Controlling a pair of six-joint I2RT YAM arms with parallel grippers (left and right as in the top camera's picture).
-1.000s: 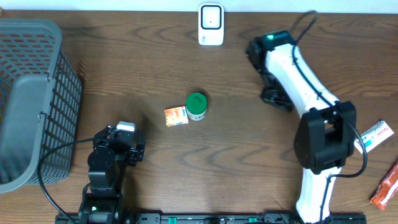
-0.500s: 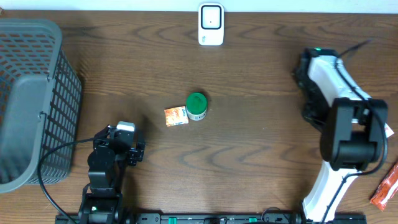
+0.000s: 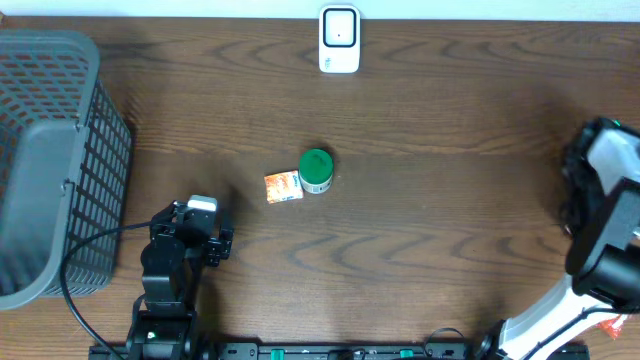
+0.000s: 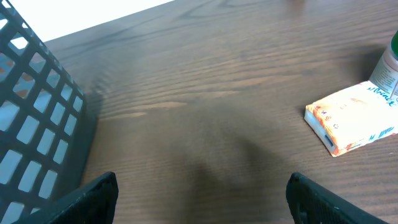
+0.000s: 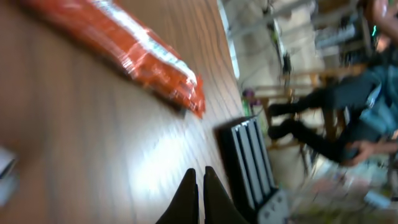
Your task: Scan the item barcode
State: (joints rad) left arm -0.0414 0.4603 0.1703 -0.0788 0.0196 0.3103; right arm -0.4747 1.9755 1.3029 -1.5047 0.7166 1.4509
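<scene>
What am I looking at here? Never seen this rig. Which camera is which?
Two robot arms at a brown wooden table. One view looks down from overhead; the other two come from a camera on each wrist. On the table: a grey plastic mesh basket, a white boxy device at the far edge, likely the scanner, and a green-lidded jar with a small orange-and-white box beside it. The left tool is open and empty, facing bare table. The right tool is shut, holding nothing, near an orange plastic packet.

Table (image 3: 420, 250): dark brown wood grain, evenly lit, with a soft glare patch in the right wrist view. Pale wall (image 3: 200, 8) runs along its far edge. Beyond the near edge lies a cluttered room (image 5: 323, 74), too blurred to detail.
</scene>
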